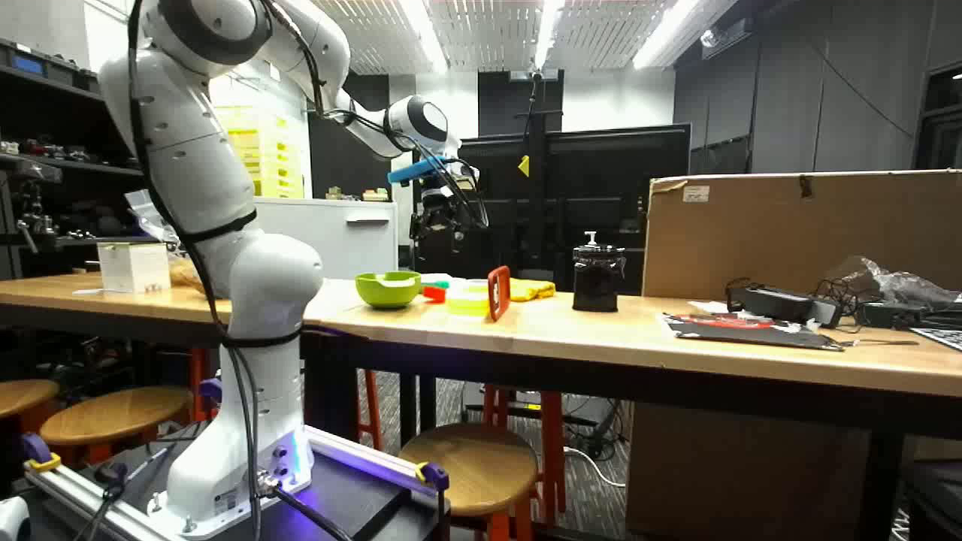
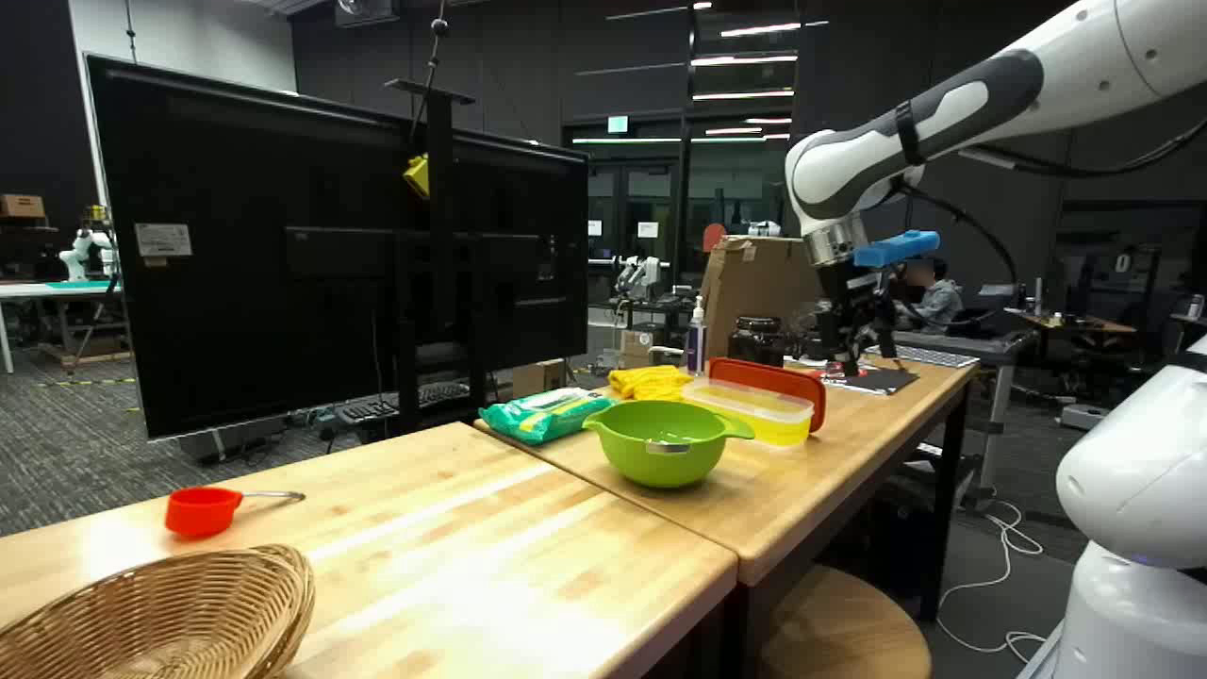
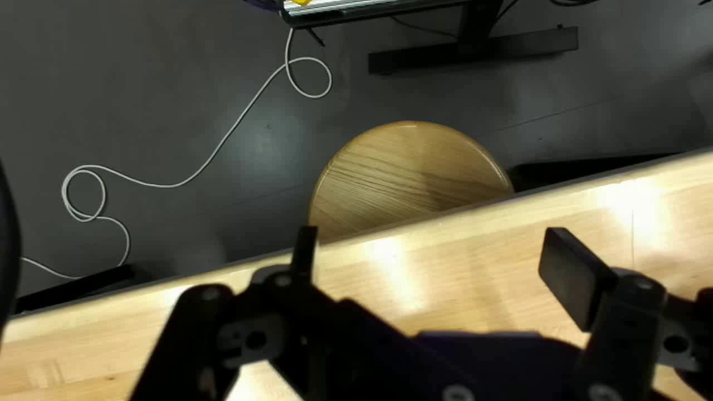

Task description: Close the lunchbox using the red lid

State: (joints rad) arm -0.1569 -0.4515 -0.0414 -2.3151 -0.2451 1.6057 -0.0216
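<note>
Reading left to right in an exterior view: basket (image 2: 189,608), cup (image 2: 202,512), packet (image 2: 545,417), cloth (image 2: 649,383), bowl (image 2: 660,462), all probably bystanders. Then the box (image 2: 787,420), on the table (image 2: 778,483) near the bowl, open side up, presumably ready for closing. Looks low and see-through, yellow toward the bottom. Just beside it the lid (image 2: 778,379) stands on edge; hard to see whether the two touch, but I'd guess it's propped so it's easy to pinch. It's flat, orangey red, rounded corners. Further right the gripper (image 2: 874,360) hangs above the table, apart from the lid, fingers (image 3: 568,284) spread with nothing between them in the wrist view, probably ready for that pinch.
</note>
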